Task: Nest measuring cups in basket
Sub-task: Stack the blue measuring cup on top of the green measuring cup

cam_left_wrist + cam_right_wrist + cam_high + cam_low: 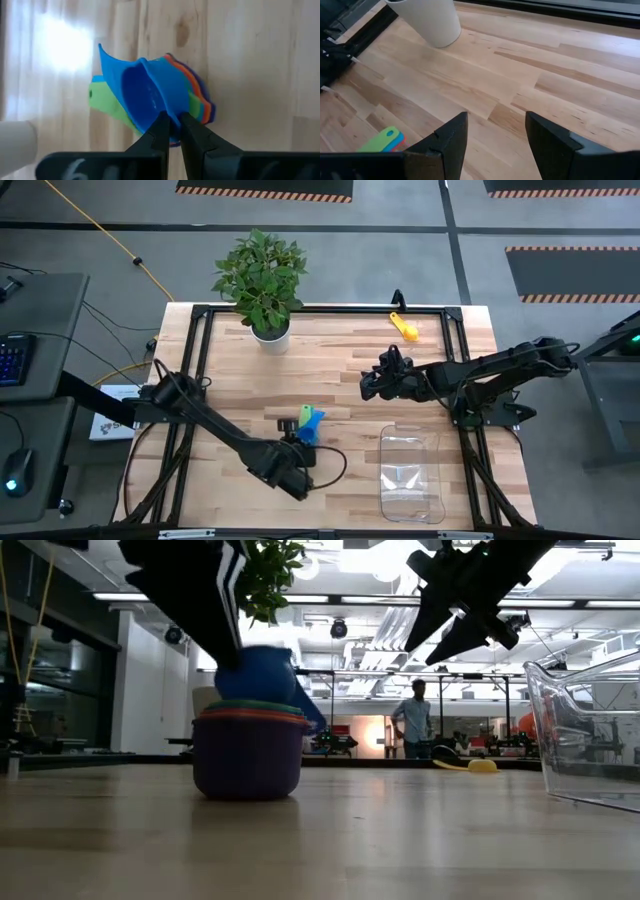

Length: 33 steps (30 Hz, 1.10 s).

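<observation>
Left pincer [172, 125] pinched (low), right pincer [495, 137] spread, raised

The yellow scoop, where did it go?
In the high view the yellow cup lies alone near the table's far edge on the right side, right of the plant pot and beyond the right tool, far from the cup stack.

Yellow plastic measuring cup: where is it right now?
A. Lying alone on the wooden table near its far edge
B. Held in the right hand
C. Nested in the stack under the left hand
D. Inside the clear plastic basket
A: the yellow plastic measuring cup lies alone on the wooden table near its far edge, apart from the stacked cups, the clear plastic basket and the open, empty right hand.
</observation>
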### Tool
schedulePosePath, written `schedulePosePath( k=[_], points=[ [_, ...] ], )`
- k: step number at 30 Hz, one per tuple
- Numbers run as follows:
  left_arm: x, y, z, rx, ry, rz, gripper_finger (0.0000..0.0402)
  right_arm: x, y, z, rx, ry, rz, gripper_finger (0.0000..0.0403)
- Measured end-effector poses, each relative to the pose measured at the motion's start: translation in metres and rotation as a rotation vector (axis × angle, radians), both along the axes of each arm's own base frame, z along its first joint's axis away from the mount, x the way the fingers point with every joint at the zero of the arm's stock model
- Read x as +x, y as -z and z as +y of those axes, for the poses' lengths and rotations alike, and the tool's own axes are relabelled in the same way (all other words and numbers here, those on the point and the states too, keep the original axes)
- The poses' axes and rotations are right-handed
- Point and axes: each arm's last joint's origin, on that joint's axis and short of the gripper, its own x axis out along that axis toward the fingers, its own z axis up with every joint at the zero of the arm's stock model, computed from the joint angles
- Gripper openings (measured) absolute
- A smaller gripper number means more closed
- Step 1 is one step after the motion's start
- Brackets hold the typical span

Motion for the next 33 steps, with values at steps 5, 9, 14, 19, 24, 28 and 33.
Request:
schedulePosePath(
  k=[5, 9, 14, 19, 24, 28, 33],
  points=[
    [0.003, 0.008, 0.001, -0.038, -0.019, 0.030, 0.0049, 0.000, 0.000, 0.000, 0.000, 0.000, 0.004, 0.0190],
    [0.006, 0.008, 0.006, -0.035, -0.036, 0.027, 0.0094, 0.000, 0.000, 0.000, -0.001, 0.000, 0.005, 0.0190],
    [0.008, 0.006, 0.012, -0.095, -0.053, 0.061, 0.0147, -0.001, 0.000, 0.000, -0.001, 0.000, 0.008, 0.0190],
    [0.001, -0.023, 0.024, -0.153, -0.062, 0.033, 0.0183, -0.001, 0.000, 0.000, -0.012, -0.020, 0.022, 0.0190],
    [-0.019, -0.072, 0.045, -0.207, -0.092, -0.060, 0.0191, -0.001, 0.002, 0.001, 0.011, -0.051, 0.039, 0.0190],
    [-0.045, -0.085, 0.060, -0.184, -0.184, -0.212, 0.0147, 0.002, 0.004, 0.005, 0.098, -0.144, 0.060, 0.0190],
    [-0.086, -0.037, 0.069, -0.427, -0.311, -0.242, 0.0022, 0.015, 0.024, 0.013, 0.305, -0.256, 0.115, 0.0149]
  ],
)
